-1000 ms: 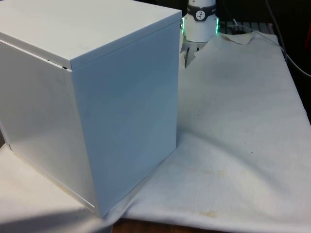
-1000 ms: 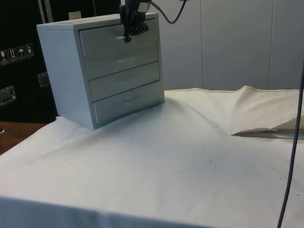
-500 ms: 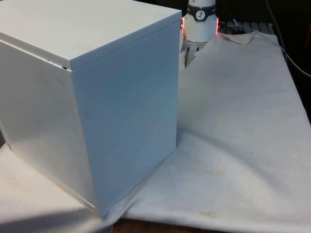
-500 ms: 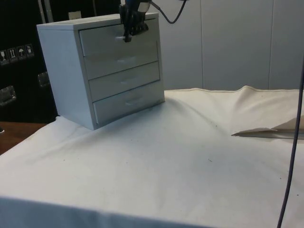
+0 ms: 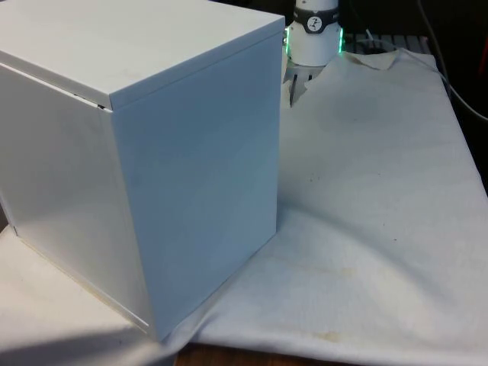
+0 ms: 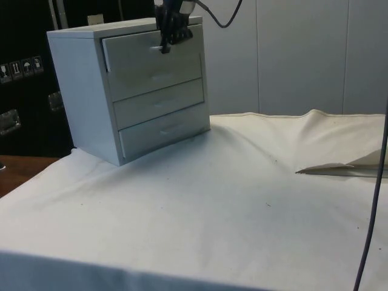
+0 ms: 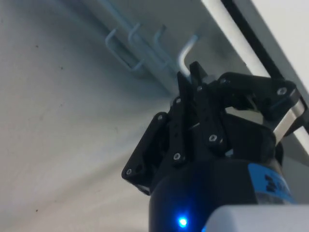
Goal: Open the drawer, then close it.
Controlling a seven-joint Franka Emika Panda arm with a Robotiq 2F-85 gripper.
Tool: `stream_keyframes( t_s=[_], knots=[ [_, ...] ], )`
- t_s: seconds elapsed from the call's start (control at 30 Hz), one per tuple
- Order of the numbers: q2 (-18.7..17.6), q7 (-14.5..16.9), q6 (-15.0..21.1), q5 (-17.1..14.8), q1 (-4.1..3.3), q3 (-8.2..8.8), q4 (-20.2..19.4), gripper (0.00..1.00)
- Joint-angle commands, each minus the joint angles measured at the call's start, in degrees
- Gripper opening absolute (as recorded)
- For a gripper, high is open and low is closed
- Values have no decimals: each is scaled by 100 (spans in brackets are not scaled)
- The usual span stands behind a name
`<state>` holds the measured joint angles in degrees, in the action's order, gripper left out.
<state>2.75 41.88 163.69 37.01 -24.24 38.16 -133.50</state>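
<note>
On the cloth-covered bench (image 6: 242, 212), the black pincer (image 6: 163, 47) grips the thin handle (image 6: 155, 48) of the white chest's top drawer (image 6: 151, 63), barely pulled out, so closing remains.

you won't find much to read here. there's a round white logo on the robot's base, and there are signs on the dark cabinets (image 6: 24, 91) in the side view: a short row of small white handling pictograms (image 6: 21, 68), one looking like an umbrella, the others too small to tell. below them sits a pale plate (image 6: 8, 120) whose marking can't be made out. the chest of drawers (image 6: 130, 91) carries no lettering.
</note>
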Motion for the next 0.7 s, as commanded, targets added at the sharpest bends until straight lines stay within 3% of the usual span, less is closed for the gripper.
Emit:
stream_keyframes(
  t_s=[0.0,0.1,0.13,0.17,0.37,0.4,0.43,0.67],
  knots=[
    [149,-92,-57,212,46,6,-80,0],
    [258,-103,-92,252,52,-11,-160,0],
    [183,0,-63,57,-6,-11,-132,0],
    [298,-103,-97,269,57,-17,-189,0],
    [544,-132,-97,407,80,-29,-418,0],
    [481,-11,-69,212,0,-6,-401,0],
    [573,-132,-97,424,80,-34,-447,0],
    [831,-138,-103,567,115,-46,-676,0]
  ],
)
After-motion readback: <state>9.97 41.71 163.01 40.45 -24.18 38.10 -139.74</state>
